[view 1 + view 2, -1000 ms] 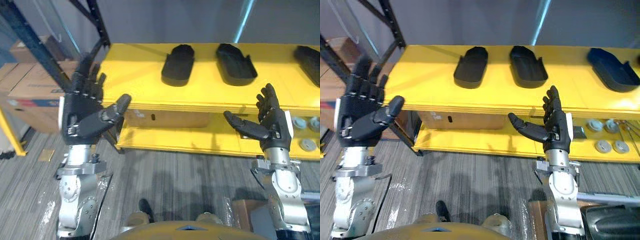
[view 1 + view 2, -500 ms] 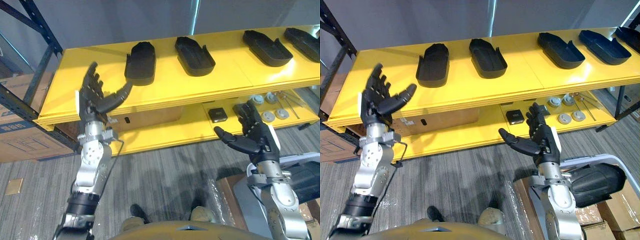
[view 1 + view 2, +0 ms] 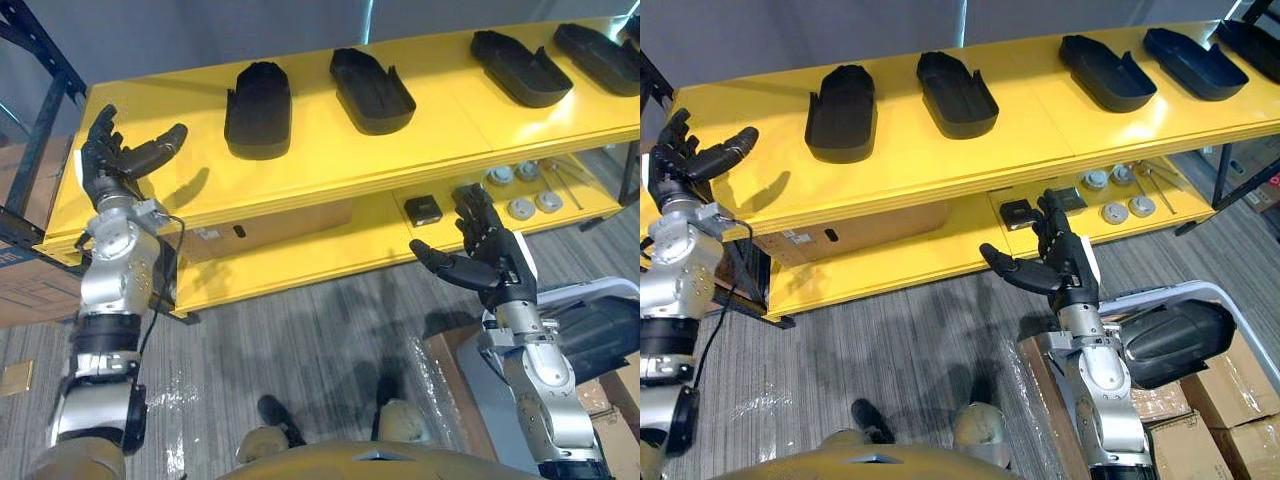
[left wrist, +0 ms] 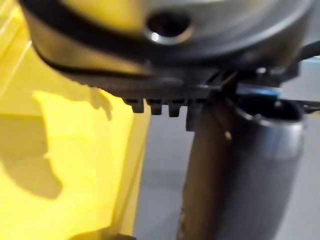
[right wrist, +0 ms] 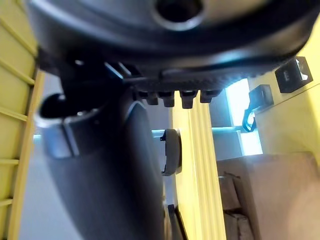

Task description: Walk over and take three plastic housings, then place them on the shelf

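Several black plastic housings lie on the top board of a yellow shelf (image 3: 330,150): one (image 3: 257,96) at the left, one (image 3: 372,90) beside it, and three more (image 3: 520,68) (image 3: 598,44) toward the right. My left hand (image 3: 112,162) is raised at the shelf's left end, open, fingers spread, holding nothing. My right hand (image 3: 484,262) is open below the top board, in front of the lower board, also holding nothing. Both hands are apart from the housings.
The lower yellow board (image 3: 940,250) carries a small black box (image 3: 1017,212) and several round metal parts (image 3: 1115,195). A cardboard box (image 3: 860,225) sits under the top board. Cardboard boxes (image 3: 1185,435) and a dark bulky object (image 3: 1165,340) lie at the lower right. A dark rack post (image 3: 40,90) stands at the left.
The camera has shifted, so the shelf appears further left and higher. My left arm has swung out to the left; the right hand stays open and low.
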{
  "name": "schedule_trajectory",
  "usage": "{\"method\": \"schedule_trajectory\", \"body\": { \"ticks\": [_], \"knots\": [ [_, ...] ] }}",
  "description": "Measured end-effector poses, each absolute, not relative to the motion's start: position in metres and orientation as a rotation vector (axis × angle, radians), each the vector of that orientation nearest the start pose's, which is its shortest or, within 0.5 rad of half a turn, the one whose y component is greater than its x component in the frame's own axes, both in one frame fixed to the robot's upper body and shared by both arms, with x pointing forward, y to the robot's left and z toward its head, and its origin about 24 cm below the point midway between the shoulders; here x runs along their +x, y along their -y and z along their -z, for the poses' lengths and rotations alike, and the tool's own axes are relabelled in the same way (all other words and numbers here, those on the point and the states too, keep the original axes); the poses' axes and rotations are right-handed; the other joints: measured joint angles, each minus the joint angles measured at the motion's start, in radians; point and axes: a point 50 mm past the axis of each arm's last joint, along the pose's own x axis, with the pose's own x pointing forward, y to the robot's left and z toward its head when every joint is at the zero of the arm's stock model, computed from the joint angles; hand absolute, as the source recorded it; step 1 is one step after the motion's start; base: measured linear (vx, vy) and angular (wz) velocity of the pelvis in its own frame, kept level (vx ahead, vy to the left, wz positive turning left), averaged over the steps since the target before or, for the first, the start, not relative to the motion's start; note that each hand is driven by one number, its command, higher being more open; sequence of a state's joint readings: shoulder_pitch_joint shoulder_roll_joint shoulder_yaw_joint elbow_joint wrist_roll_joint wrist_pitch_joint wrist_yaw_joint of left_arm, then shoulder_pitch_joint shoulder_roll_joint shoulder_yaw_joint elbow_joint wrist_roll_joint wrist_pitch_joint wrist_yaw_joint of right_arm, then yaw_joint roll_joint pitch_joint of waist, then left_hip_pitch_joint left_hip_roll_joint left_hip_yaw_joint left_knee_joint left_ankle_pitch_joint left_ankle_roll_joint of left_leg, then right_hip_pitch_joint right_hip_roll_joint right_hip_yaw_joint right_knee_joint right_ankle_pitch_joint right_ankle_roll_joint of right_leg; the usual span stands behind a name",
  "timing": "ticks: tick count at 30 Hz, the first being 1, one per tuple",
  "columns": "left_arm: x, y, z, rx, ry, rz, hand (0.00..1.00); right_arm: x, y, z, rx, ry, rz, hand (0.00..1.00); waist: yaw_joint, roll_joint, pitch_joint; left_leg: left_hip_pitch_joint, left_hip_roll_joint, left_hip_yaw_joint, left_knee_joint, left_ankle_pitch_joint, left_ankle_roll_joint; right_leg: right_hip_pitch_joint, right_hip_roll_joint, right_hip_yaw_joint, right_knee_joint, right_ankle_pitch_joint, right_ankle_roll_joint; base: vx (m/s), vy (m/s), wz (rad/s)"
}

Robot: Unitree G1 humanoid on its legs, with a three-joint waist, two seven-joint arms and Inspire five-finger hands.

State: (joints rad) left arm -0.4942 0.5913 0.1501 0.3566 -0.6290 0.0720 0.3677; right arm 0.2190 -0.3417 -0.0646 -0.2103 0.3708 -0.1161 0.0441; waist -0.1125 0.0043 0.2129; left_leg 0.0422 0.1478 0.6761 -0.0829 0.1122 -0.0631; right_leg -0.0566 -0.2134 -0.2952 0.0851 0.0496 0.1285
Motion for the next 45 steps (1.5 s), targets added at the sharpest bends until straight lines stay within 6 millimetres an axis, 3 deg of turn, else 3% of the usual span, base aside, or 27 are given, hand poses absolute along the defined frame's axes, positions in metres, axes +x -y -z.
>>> {"method": "schedule_trajectory", "body": {
  "ticks": [3, 8, 14, 20, 29, 45],
  "knots": [
    [0.331, -0.311, -0.159, -0.191, 0.134, -0.498, 1.00, 0.210, 0.221, -0.070, 0.013, 0.124, -0.009, 1.00, -0.001, 0.001, 0.005, -0.001, -0.002, 0.001, 0.000, 0.000, 0.000, -0.005, 0.000, 0.005, 0.000, 0.000, 0.000, 0.03, -0.004, -0.04],
    [0.345, -0.302, -0.176, -0.279, 0.147, -0.377, 1.00, 0.213, 0.218, -0.072, 0.016, 0.137, -0.026, 1.00, -0.008, 0.007, 0.051, -0.001, -0.007, 0.000, 0.000, 0.000, 0.000, -0.005, 0.000, 0.005, 0.001, -0.001, -0.001, 0.00, 0.000, 0.00],
    [0.350, -0.298, -0.166, -0.363, 0.085, -0.307, 1.00, 0.214, 0.218, -0.074, 0.018, 0.144, -0.017, 1.00, -0.031, 0.012, 0.074, -0.023, -0.001, 0.001, 0.018, -0.007, 0.000, -0.024, 0.000, 0.008, 0.005, -0.001, -0.002, 0.00, 0.000, 0.00],
    [0.353, -0.301, -0.180, -0.389, 0.112, -0.287, 1.00, 0.219, 0.220, -0.080, 0.005, 0.166, -0.018, 1.00, -0.031, 0.018, 0.115, -0.035, 0.007, 0.000, 0.046, -0.015, 0.002, -0.031, -0.001, 0.014, 0.019, -0.003, -0.004, 0.00, 0.000, 0.00],
    [0.355, -0.311, -0.183, -0.398, 0.110, -0.306, 1.00, 0.219, 0.221, -0.080, 0.030, 0.166, 0.001, 1.00, -0.031, 0.014, 0.122, -0.065, 0.010, -0.006, 0.077, -0.027, 0.008, -0.053, -0.008, 0.021, 0.026, -0.002, -0.003, 0.00, 0.002, 0.01],
    [0.358, -0.299, -0.186, -0.416, 0.153, -0.137, 1.00, 0.224, 0.219, -0.085, 0.037, 0.189, -0.008, 1.00, -0.031, 0.008, 0.147, -0.052, 0.005, -0.006, 0.082, -0.031, 0.012, -0.043, -0.014, 0.022, 0.033, 0.000, 0.000, 0.00, 0.002, -0.01]
  ]
}}
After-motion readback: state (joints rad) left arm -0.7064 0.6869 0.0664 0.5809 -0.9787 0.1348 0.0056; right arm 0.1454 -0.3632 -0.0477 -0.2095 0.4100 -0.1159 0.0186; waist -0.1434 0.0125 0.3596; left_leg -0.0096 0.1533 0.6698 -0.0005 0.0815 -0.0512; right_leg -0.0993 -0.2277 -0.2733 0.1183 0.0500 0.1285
